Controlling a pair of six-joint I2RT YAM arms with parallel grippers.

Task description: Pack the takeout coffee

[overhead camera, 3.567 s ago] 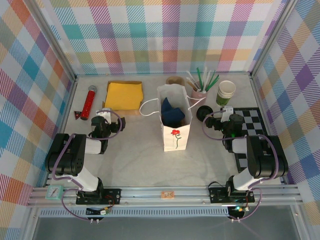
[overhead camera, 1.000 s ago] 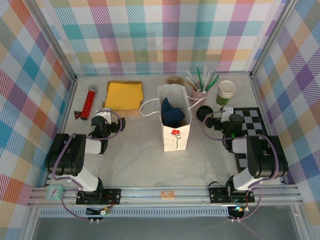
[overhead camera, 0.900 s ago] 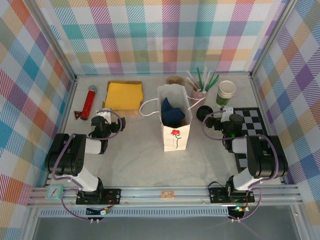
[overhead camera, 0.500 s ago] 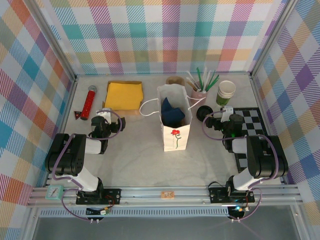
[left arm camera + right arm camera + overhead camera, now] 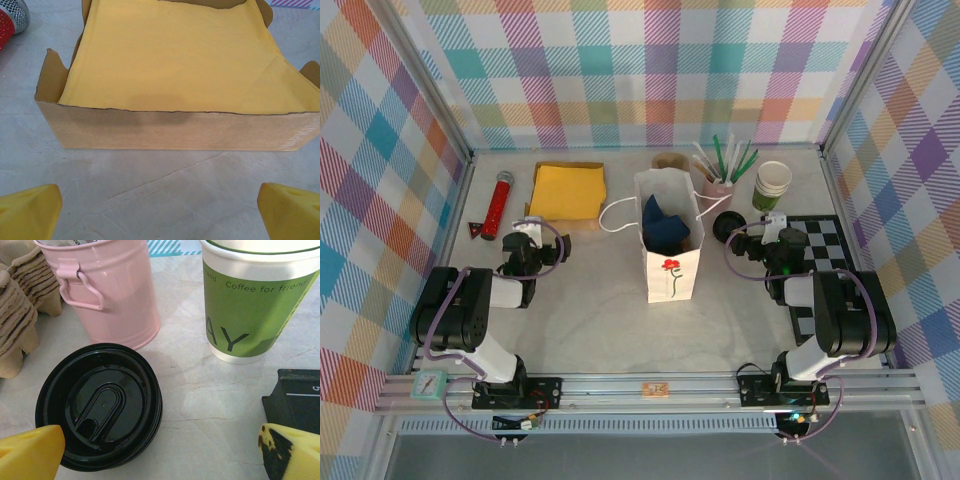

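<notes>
L fingers (image 5: 27, 210) & R fingers (image 5: 30, 452) gaped empty w/ coffee (image 5: 100, 405) on bench (image 5: 200, 405) just ahead of R pair, so an off-centre pinch might've tipped it.

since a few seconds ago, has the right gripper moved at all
No. The right gripper sits open in the same spot as before, between the paper bag and the checkered mat.

A black lid (image 5: 100, 407) is lying flat on the worktop (image 5: 200, 400) at near left. A pink bucket (image 5: 112, 290) is standing just beyond it, with a green cup (image 5: 250, 305) to its right. The jaws are gaping wide, gripping nothing.
</notes>
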